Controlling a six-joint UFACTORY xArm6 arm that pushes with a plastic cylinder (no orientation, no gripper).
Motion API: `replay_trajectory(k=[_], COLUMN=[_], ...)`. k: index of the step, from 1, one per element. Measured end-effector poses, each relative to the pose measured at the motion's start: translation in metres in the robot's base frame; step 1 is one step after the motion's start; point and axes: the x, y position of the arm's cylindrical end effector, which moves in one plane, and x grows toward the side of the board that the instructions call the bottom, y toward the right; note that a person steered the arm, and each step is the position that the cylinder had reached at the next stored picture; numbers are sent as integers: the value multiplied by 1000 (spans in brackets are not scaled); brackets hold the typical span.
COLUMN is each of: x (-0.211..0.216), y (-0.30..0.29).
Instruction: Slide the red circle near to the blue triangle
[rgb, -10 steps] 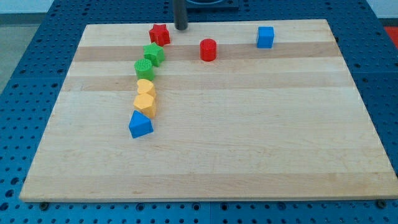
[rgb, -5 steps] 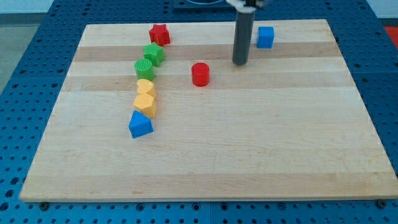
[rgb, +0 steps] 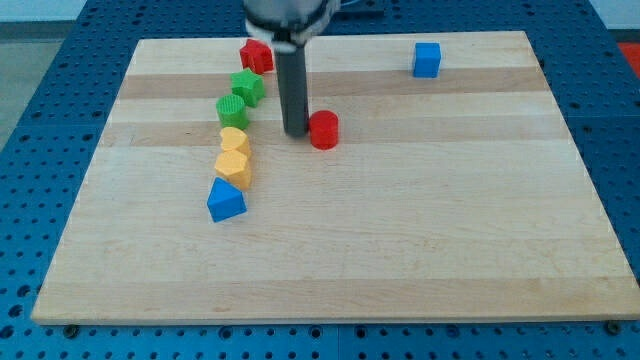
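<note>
One wrong-side contact

My tip (rgb: 296, 133) touches the red circle (rgb: 323, 130) on its left — no jaws here, just a rod. Blue triangle (rgb: 225, 201) lies lower left, well apart. Pushing from this side would likely drive the circle rightward — away.

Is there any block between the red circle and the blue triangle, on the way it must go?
Nothing visible does. The board between the red circle and the blue triangle is bare; the yellow blocks lie left of that line. My tip stands just left of the circle.

my tip (rgb: 296, 133): crossed from right of red circle (rgb: 323, 130) to its left | circle: nudged slightly down-right
</note>
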Motion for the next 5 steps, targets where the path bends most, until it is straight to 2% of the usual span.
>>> replay_trajectory(k=[2, 3, 4, 5], x=[-44, -66, -88, -51], y=[8, 52, 54, 113])
